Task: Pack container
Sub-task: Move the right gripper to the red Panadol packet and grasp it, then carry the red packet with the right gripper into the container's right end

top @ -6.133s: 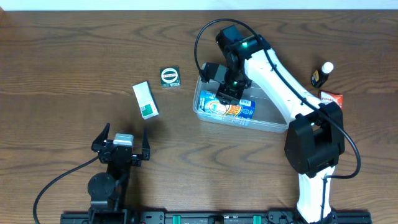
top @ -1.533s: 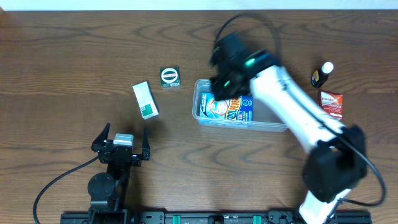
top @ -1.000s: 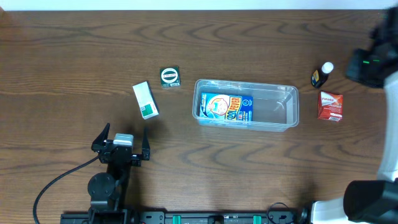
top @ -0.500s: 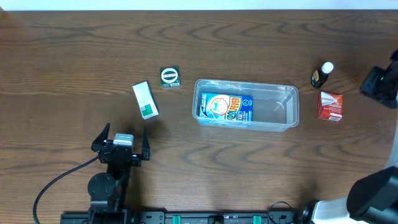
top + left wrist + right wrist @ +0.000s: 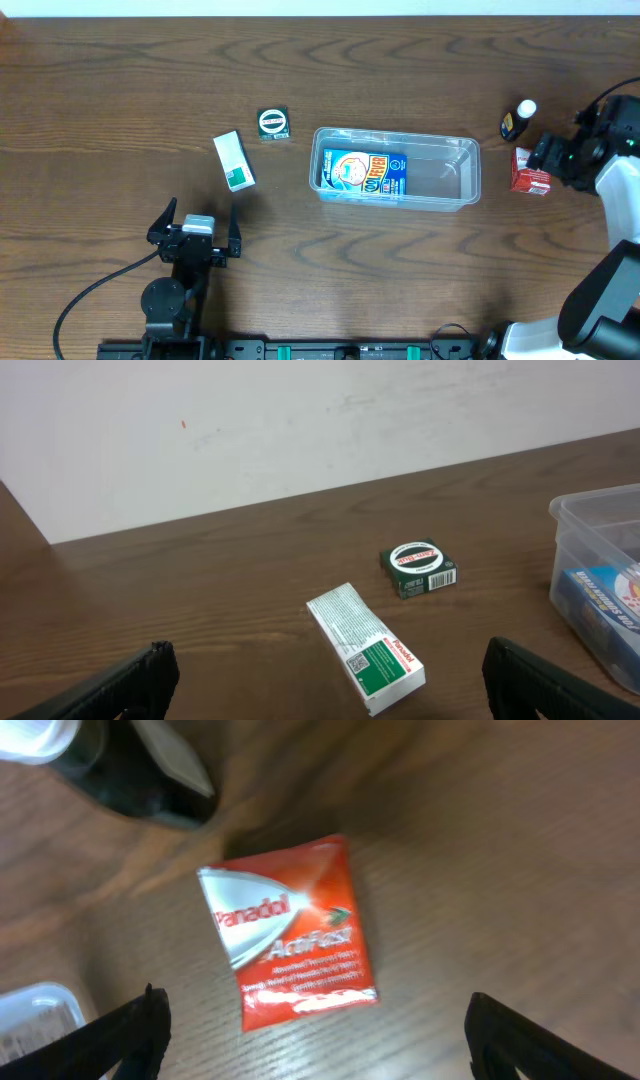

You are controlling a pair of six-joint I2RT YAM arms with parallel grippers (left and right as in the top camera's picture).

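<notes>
Right wrist view: right hand (image 5: 320,1028), fingers apart, hovers over red packet (image 5: 290,935) (straddle it squarely before closing).

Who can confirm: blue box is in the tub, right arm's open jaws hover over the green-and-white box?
Wrong on one point. The blue box is in the container, and the right arm's jaws are open, but they hover over the red Panadol pack, not the green-and-white box. The right wrist view shows it.
</notes>
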